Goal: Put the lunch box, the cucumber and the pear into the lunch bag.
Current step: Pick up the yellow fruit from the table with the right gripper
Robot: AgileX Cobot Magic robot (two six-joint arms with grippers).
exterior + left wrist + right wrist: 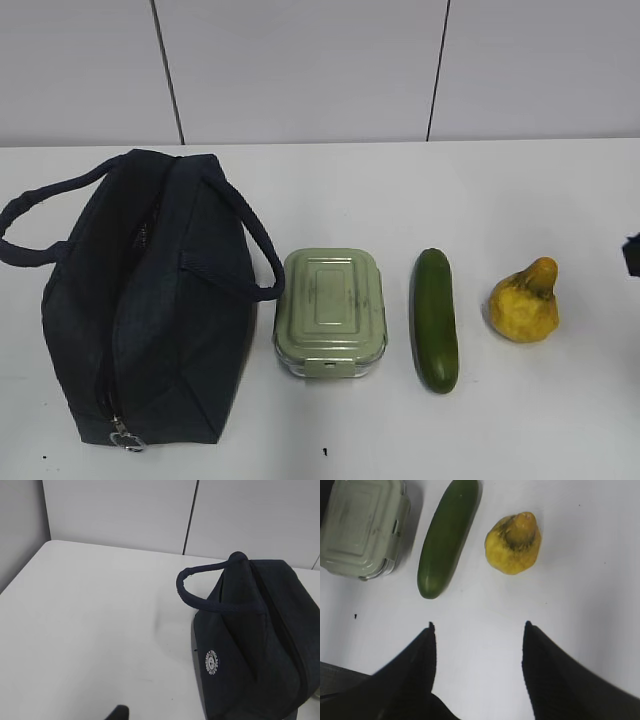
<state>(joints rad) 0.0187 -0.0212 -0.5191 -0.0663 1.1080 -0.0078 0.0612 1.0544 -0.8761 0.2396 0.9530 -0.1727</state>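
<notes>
Navy fabric fills the left end of the white surface (560, 420): the lunch bag (150, 300) lies there with its two loop handles splayed outward and the metal ring pull (126, 438) at its near end. I take the lunch box (331, 311) as my landmark. It sits just right of the bag, lid on, clasp facing the near edge, and one bag handle curves up against its left side. Right of the lunch box, close but apart, lies the cucumber (436, 320), pointing from far to near. Further right of the lunch box, beyond the cucumber and clear of it, the pear (526, 303) rests on the surface with its narrow neck tipped up and to the right.

My right claw (478, 626) hovers above the surface on the near side of the lunch box row, its two dark fingers (540, 665) spread wide with nothing between them (the gap frames bare surface below the cucumber and pear). From my left wrist I see the bag's side with a small round white logo (213, 662) and one handle arching up; only a dark sliver of my left claw (117, 713) shows at the bottom edge, standing partly open and holding nothing that I can see.
</notes>
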